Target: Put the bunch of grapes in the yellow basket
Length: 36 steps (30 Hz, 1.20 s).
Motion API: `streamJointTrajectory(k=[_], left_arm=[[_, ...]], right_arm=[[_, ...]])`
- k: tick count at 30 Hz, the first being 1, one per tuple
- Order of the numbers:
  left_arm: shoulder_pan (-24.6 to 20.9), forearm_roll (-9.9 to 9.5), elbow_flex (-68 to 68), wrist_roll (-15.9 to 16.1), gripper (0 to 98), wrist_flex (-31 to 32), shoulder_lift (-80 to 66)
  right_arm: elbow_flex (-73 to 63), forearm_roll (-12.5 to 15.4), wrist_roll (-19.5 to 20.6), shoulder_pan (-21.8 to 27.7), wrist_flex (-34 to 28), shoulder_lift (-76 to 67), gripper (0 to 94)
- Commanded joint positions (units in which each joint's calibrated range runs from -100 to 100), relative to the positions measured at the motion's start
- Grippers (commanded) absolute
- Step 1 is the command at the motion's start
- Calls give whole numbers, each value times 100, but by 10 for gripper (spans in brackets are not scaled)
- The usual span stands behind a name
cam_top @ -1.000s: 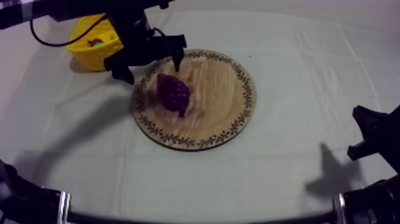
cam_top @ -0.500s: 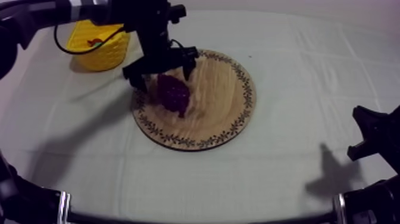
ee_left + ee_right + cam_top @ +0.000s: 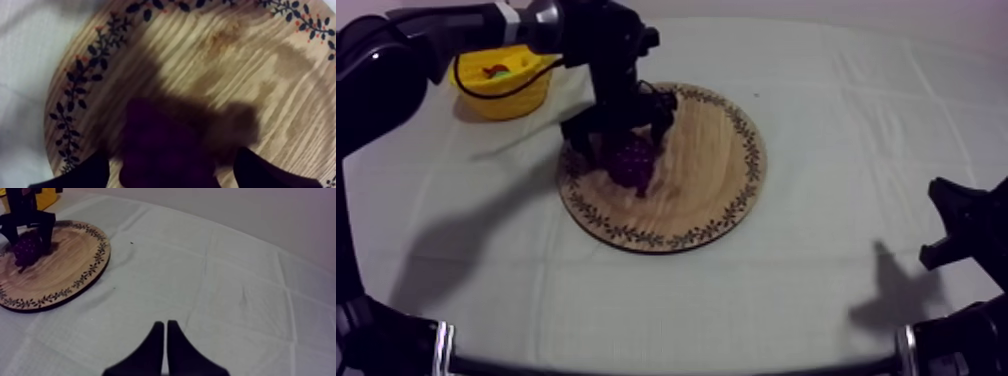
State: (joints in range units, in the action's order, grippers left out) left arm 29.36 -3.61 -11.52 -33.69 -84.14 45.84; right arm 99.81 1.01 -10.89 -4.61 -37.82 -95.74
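The dark purple bunch of grapes [image 3: 632, 160] lies on the left part of the round wooden board [image 3: 706, 170] with the patterned rim. My left gripper [image 3: 621, 130] hangs low right over it, open. In the left wrist view the grapes [image 3: 165, 142] sit between the two spread fingers of the left gripper [image 3: 171, 157], on the board [image 3: 225, 65]. The yellow basket [image 3: 501, 82] stands at the far left, behind the board. My right gripper [image 3: 165, 323] is shut on nothing and rests low at the right [image 3: 961, 225]. From there the grapes [image 3: 27, 248] and the left gripper [image 3: 27, 220] show far off.
A small red and green thing [image 3: 493, 71] lies in the basket. Grey-white cloth [image 3: 856, 130] covers the table around the board. The left arm [image 3: 446, 25] reaches across above the basket.
My left gripper has moved from beside the basket to the right and down over the grapes, its fingers now on either side of the bunch. The right arm has not moved.
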Motion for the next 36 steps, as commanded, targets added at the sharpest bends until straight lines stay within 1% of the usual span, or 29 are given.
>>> streamJointTrajectory(k=[1,6,12,18,23,28,32,36], left_arm=[[-5,8,-31,8,894,-10,50],[-1,35,-109,33,856,-52,165],[33,-11,-125,112,679,-64,150],[39,-57,-1,212,573,-46,-70],[16,-87,283,324,518,24,-440],[-14,-181,649,400,476,38,-998],[-84,-220,1067,503,461,41,-1653],[-190,-231,1673,607,472,57,-2466]], right_arm=[[-3,-1,-3,2,0,-1,4],[-3,-1,-3,2,0,-1,4],[-3,-1,-3,2,0,-1,4],[-3,-1,-3,2,0,-1,4],[-3,-1,-3,2,0,-1,4],[-3,-1,-7,2,0,-1,4],[-3,-1,-4,2,0,-1,4],[-3,-1,-3,2,0,-1,4]])
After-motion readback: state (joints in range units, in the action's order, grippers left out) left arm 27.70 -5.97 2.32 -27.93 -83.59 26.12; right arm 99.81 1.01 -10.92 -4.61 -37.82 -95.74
